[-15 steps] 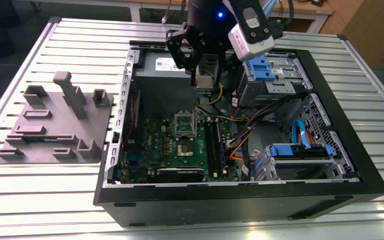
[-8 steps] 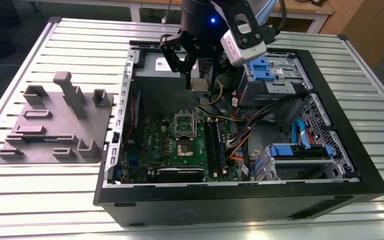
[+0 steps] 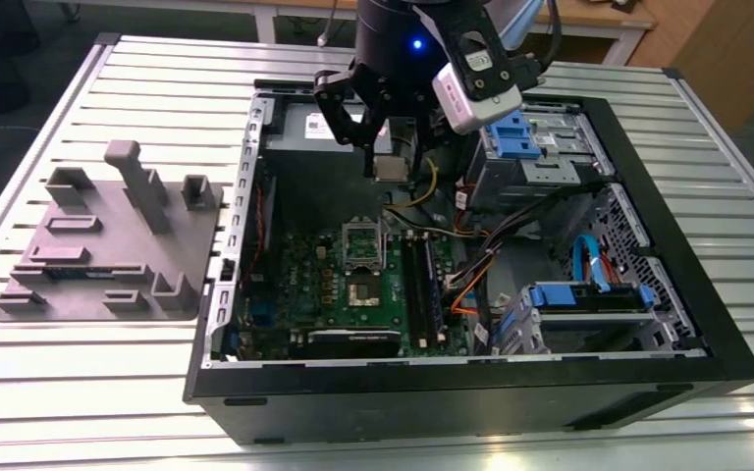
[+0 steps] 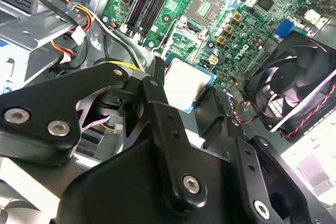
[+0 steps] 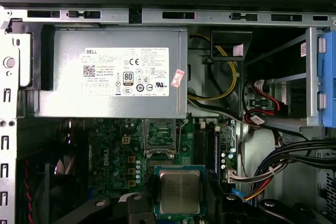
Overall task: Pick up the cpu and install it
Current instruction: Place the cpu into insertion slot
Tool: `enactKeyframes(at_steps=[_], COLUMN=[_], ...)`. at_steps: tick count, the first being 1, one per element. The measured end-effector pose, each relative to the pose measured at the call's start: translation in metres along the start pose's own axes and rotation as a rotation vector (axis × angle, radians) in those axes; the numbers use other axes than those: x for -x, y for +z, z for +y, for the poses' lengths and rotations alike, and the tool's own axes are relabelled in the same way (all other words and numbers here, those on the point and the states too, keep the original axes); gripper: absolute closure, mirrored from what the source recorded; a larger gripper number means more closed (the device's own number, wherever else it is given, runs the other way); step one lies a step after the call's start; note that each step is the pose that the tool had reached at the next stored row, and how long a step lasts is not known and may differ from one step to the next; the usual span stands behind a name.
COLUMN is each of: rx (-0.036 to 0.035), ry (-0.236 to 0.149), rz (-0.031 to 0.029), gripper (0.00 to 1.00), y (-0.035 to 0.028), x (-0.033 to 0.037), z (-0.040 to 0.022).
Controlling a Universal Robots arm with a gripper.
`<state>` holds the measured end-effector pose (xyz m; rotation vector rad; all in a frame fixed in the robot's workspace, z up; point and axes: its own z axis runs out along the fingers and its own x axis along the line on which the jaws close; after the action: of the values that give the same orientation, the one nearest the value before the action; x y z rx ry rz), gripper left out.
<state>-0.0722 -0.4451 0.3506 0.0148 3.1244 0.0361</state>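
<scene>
The cpu (image 3: 388, 167) is a small flat square chip with a silver top and hangs in the air over the back part of the open computer case. My gripper (image 3: 388, 163) is shut on it, one black finger on each side. In both wrist views the cpu (image 4: 186, 85) (image 5: 179, 191) sits flat between the fingers (image 4: 157, 77). The motherboard's cpu socket (image 3: 361, 263) (image 4: 207, 6) (image 5: 159, 134) lies open below and ahead of the chip, apart from it, with its frame lifted.
The grey power-supply box (image 5: 110, 77) fills the case's back corner beside the gripper. A black fan (image 4: 294, 85), memory slots (image 3: 419, 280), coloured cables (image 3: 482, 265) and blue drive brackets (image 3: 521, 132) surround the socket. A grey moulded tray (image 3: 102, 245) lies on the slatted table at the exterior view's left.
</scene>
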Motion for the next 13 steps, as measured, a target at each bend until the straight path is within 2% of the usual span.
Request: enactKeyframes(at_steps=[7,9,13], rx=[-0.0001,-0.0025,-0.0051], ry=[0.0,0.0,-0.002], rz=[0.0001,0.0,0.004], gripper=[0.53,0.53,0.53], y=[0.0001,0.0005,0.004], x=[0.0,0.0,-0.0012], z=[-0.0001,-0.0002,-0.0017])
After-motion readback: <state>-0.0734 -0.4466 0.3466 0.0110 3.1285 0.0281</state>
